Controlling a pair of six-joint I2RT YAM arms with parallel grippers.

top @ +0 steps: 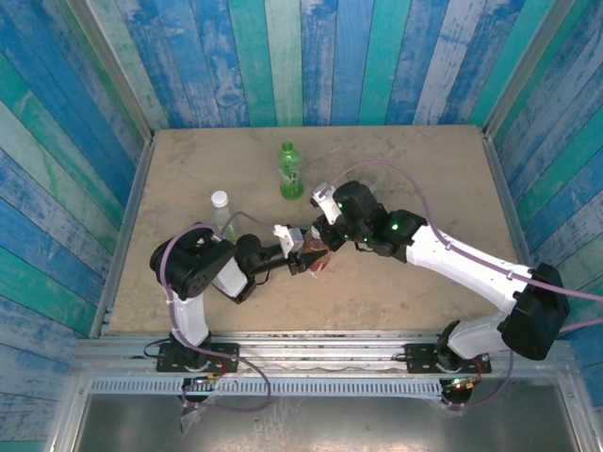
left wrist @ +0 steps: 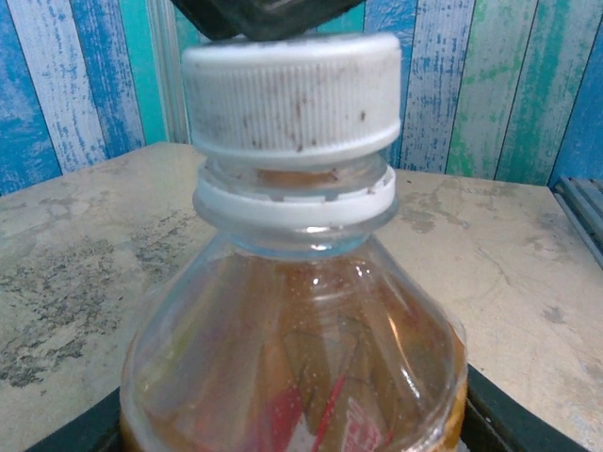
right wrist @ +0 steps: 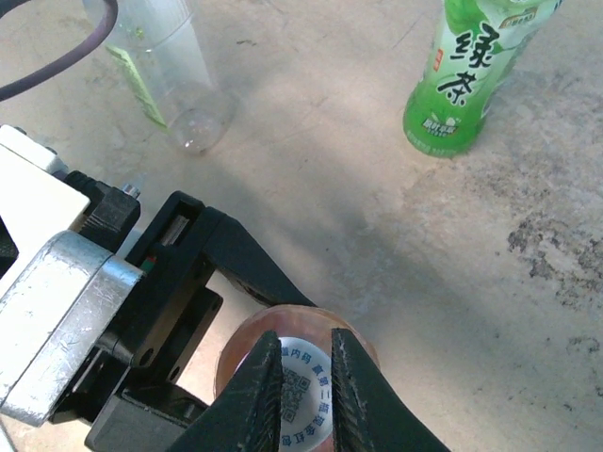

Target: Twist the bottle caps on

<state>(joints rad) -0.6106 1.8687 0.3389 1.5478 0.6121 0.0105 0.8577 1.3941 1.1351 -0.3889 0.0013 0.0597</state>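
Plank-walled worktop [top: 396, 160]: left pincer [top: 303, 256] grasps the amber bottle [left wrist: 292, 358]. White cap [left wrist: 292, 94] sits on its neck beneath the right pincer [right wrist: 303, 356]; grip cannot be told. Keep cap level while turning.

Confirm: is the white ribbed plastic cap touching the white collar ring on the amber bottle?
No, a band of clear neck shows between the white ribbed plastic cap and the white collar ring of the amber plastic bottle.
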